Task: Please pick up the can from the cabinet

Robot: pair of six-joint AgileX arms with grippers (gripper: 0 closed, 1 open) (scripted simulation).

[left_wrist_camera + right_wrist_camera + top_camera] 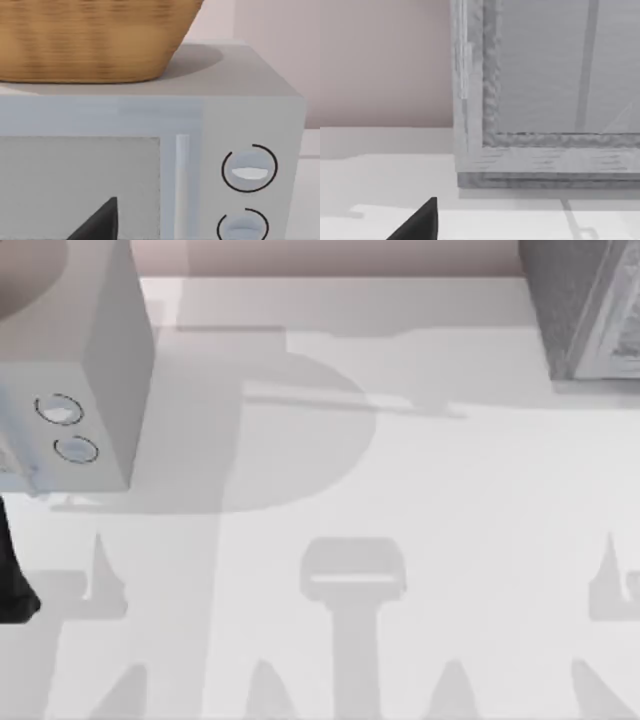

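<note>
The cabinet (585, 310) stands at the table's far right corner, with dark grey speckled sides. Its white-framed panelled front (545, 100) is shut and close ahead in the right wrist view. The can is hidden. A dark tip of my right gripper (420, 222) shows low over the white table, short of the cabinet's base. My left gripper (100, 222) shows as a dark tip in front of the pale grey box's door. A dark part of the left arm (12, 575) sits at the top view's left edge.
The pale grey box with two round rings (70, 390) stands at the far left, and a wicker basket (90, 40) rests on its top. The white table (400, 480) spreads between the two boxes, crossed by arm shadows.
</note>
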